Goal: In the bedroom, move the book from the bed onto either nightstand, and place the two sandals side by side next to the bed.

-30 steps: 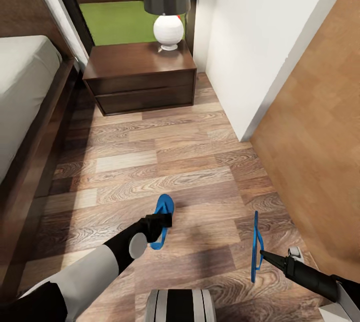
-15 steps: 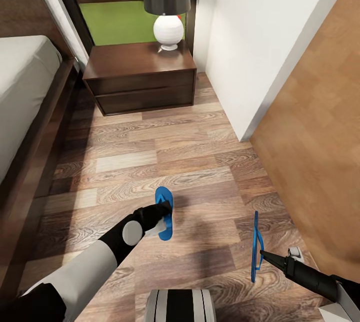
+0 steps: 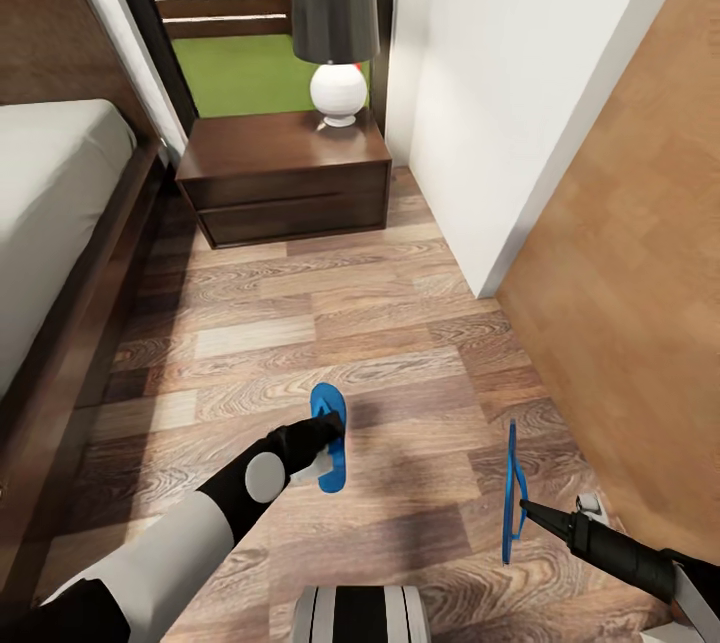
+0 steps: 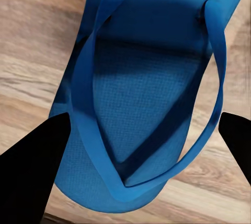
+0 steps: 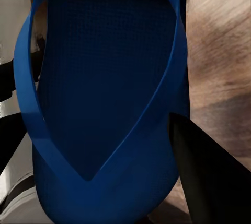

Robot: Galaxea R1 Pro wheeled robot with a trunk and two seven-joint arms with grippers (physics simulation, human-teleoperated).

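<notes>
One blue sandal (image 3: 328,413) hangs above the plank floor beside the bed (image 3: 60,223). My left gripper (image 3: 333,435) holds it by its straps. In the left wrist view its fingers (image 4: 36,166) stand apart on either side of this sandal (image 4: 141,93), gripping its straps. The other sandal (image 3: 511,483) hangs on edge above the floor further right, my right gripper (image 3: 525,507) shut on it. The right wrist view shows that sandal (image 5: 104,93) close up beside one dark finger (image 5: 209,182). The nightstand (image 3: 285,178) stands beyond, by the bed's headboard. The book is out of view.
A white-based lamp (image 3: 337,88) with a dark shade stands on the nightstand. A white wall corner (image 3: 480,173) and a brown wooden panel (image 3: 630,303) close in on the right. Plank floor (image 3: 300,323) stretches between the bed and the wall.
The left sandal went from tilted in my left gripper to a different tilt, still held there, a little nearer the nightstand. The head camera has shifted slightly. The right arm has held still.
</notes>
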